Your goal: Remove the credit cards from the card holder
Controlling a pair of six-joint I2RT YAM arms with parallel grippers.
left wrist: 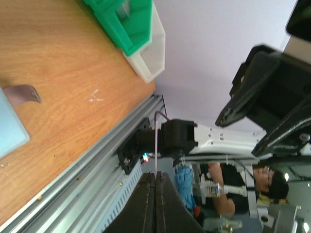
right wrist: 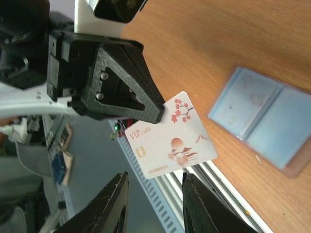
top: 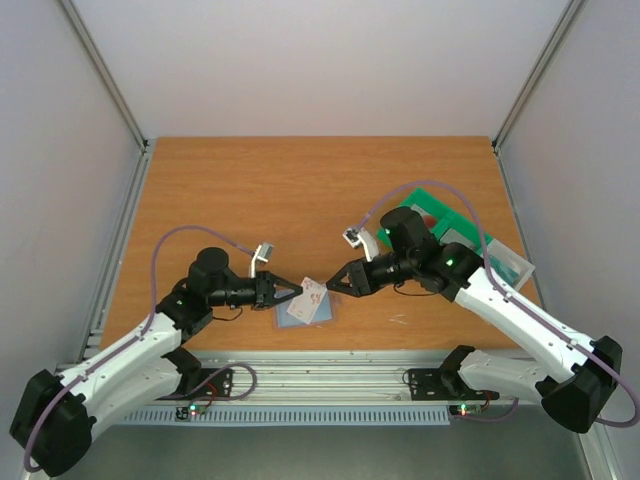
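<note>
A white credit card (right wrist: pixel 170 138) with a red round mark and "VIP" print hangs in the air above the card holder (right wrist: pixel 265 121), a blue-grey bifold lying open on the table. My left gripper (top: pixel 293 291) is shut on the card's long edge. In the left wrist view the card (left wrist: pixel 155 145) shows edge-on as a thin line rising from the closed jaws of that gripper (left wrist: pixel 156 175). My right gripper (right wrist: pixel 155 194) faces it from the right, open. The card's lower edge sits just beyond its fingertips (right wrist: pixel 194 187), not clamped. From above, the card (top: pixel 310 298) covers part of the card holder (top: pixel 332 312).
A green compartmented tray (top: pixel 440 215) and a white tray (top: pixel 505 262) stand at the right, behind the right arm. An aluminium rail (top: pixel 330 375) runs along the near table edge. A person (left wrist: pixel 228 189) is beyond that edge.
</note>
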